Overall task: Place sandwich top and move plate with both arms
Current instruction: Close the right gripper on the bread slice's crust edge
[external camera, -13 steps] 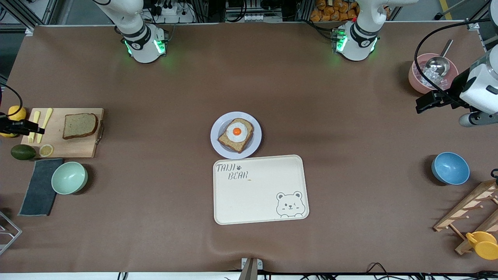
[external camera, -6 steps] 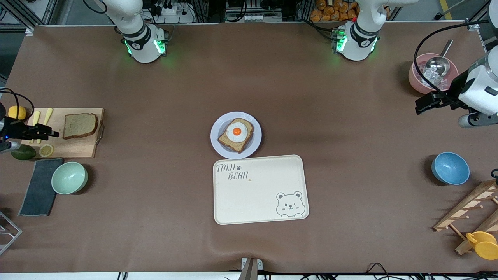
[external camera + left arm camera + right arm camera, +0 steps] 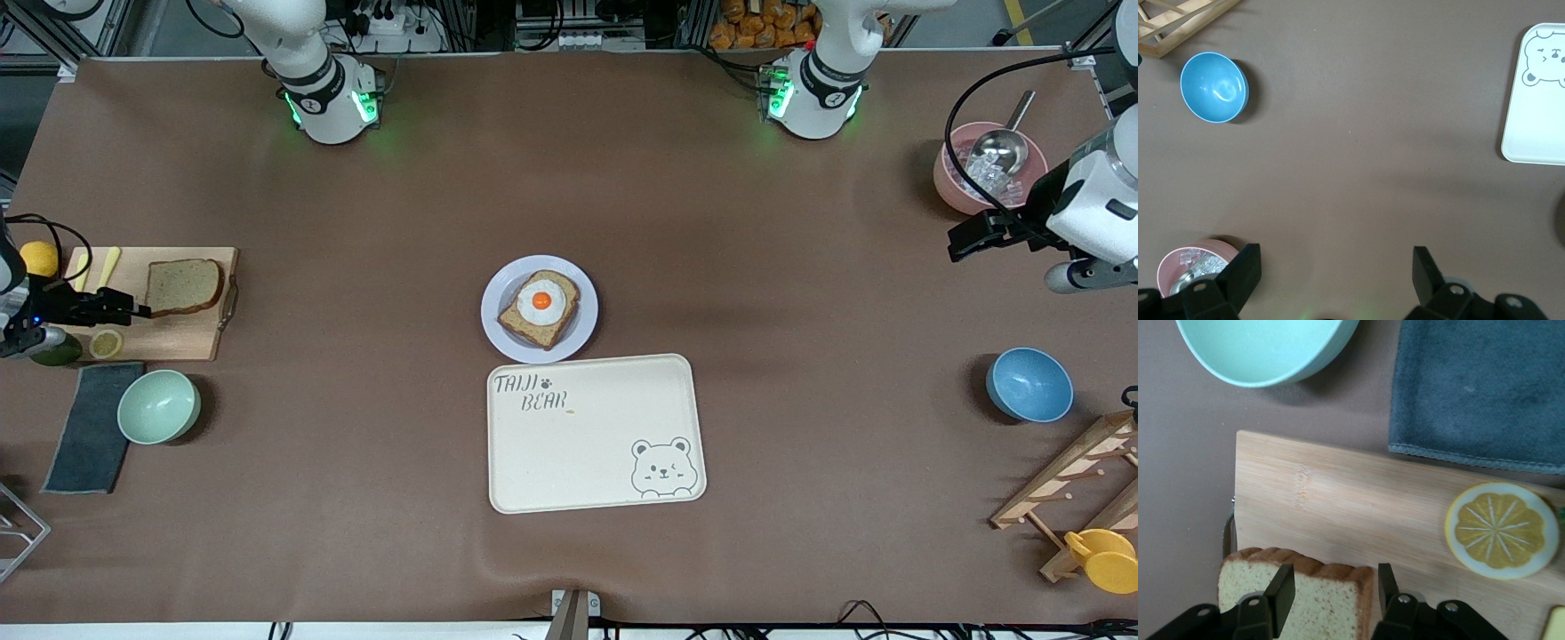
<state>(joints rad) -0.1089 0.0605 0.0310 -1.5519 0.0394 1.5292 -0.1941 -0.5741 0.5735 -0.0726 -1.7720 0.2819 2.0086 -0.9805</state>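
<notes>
Right gripper (image 3: 1331, 583) part-open over the sandwich top (image 3: 1295, 593) edge, contact unclear. Left gripper (image 3: 1335, 270) waits wide open near pink bowl (image 3: 1191, 263)

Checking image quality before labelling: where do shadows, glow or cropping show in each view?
Front view: even light, soft shadow beside the blue bowl, green glow at both arm bases, right arm cropped at the picture's edge. Left wrist view: left pincer open, faint green tint on the table beneath. Right wrist view: mint bowl cut off, bread slice partly hidden by the fingers.
</notes>
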